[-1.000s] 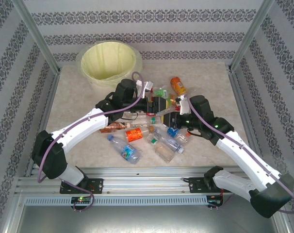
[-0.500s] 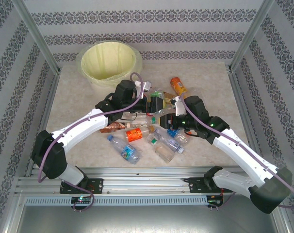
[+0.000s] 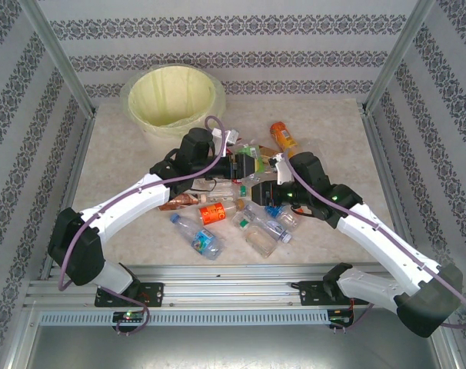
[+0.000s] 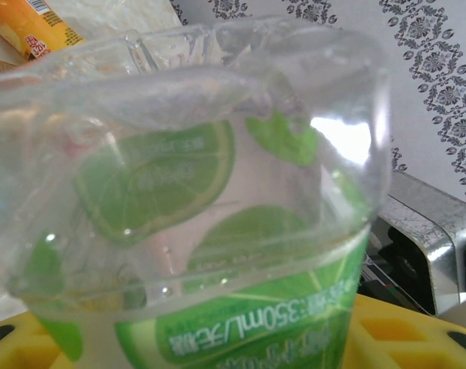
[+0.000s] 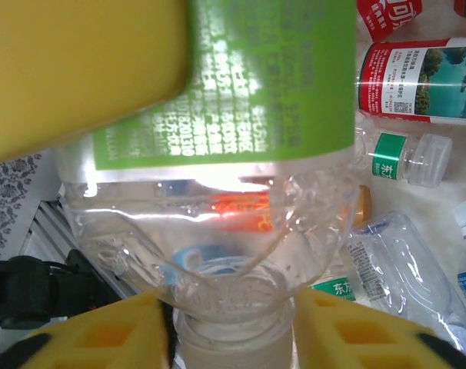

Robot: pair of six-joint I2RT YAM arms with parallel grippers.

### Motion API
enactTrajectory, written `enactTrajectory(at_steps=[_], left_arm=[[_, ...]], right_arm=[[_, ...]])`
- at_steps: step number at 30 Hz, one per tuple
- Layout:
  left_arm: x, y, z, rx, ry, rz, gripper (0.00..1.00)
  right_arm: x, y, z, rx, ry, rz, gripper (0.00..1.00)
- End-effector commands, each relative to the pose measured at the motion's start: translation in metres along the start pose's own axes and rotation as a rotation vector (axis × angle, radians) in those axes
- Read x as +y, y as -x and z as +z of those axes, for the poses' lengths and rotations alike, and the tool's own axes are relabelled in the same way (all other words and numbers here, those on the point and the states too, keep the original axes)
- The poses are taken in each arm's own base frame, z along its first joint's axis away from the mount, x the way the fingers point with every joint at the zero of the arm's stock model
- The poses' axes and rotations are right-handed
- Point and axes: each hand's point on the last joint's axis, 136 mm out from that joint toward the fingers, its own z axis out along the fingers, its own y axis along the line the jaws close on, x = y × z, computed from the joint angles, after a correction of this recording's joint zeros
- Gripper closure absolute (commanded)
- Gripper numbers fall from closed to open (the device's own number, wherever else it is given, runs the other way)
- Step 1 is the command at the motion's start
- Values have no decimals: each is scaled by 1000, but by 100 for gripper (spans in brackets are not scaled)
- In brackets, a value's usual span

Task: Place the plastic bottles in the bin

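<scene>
Bare table (image 3: 121, 154) left of bottles (image 3: 214, 212)

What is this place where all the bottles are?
Probably a robot test booth, not a home. A left robot arm and a right robot arm stand on a metal frame at the table edge, patterned wallpaper panels wall it in, and plastic bottles lie heaped near a bin.

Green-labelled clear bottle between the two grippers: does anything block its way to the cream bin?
Nothing loose lies on the table between the green-labelled clear plastic bottle and the round cream-white bin with its yellow liner. Only the left arm itself lies along that line.
</scene>
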Motion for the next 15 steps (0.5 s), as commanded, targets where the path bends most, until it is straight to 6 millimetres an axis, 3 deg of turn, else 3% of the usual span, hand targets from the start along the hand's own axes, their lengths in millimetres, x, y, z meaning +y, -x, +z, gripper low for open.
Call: enactTrajectory(at_steps=[1, 6, 12, 15], left_arm=[[-21, 14, -13, -47, -67, 77, 49], [-24, 18, -20, -55, -40, 133, 49], [-29, 35, -34, -95, 41, 212, 49], [-30, 48, -44, -109, 117, 240, 49]], right_arm=[[8, 7, -8, -23, 0, -35, 45], [12, 6, -24, -43, -2, -58, 28], [21, 14, -63, -172, -10, -110, 9], [33, 19, -85, -225, 10, -150, 6]])
